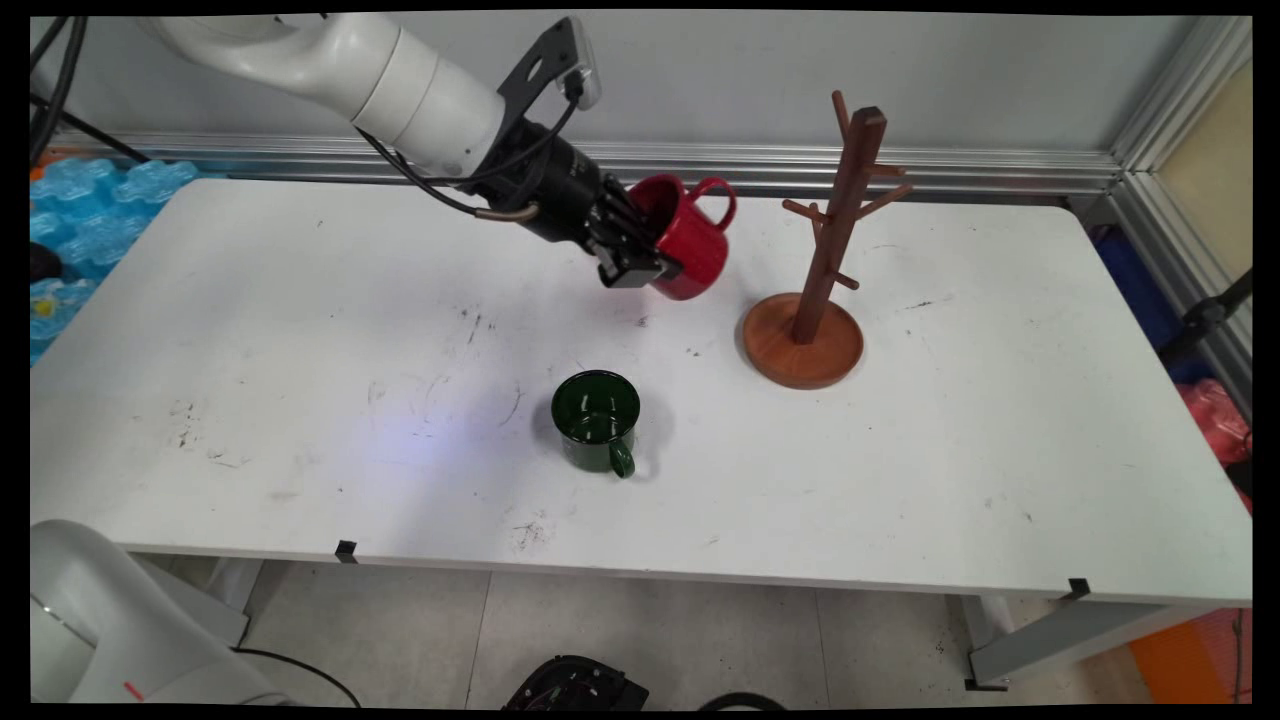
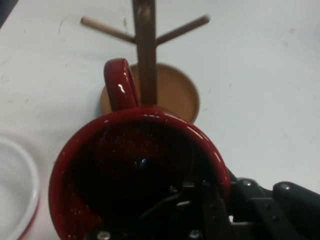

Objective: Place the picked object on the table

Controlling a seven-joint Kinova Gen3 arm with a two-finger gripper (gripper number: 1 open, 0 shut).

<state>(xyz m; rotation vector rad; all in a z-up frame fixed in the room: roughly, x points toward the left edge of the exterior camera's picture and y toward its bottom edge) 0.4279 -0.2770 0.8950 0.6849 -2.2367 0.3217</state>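
Gripper (image 1: 650, 262) clamped on rim of red mug (image 1: 688, 240), one finger inside, one outside; mug held in air, tilted, mouth toward arm, handle pointing at wooden mug tree (image 1: 826, 250). Mug interior dark, contents not discernible. Tree stood just right of mug, pegs bare. Green mug (image 1: 596, 420) upright nearer front edge, well apart, looked empty. White table (image 1: 300, 420) broad, open both sides. No readable writing

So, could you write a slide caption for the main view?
Gripper holds a red mug above the table, left of a mug tree; a green mug stands nearer.
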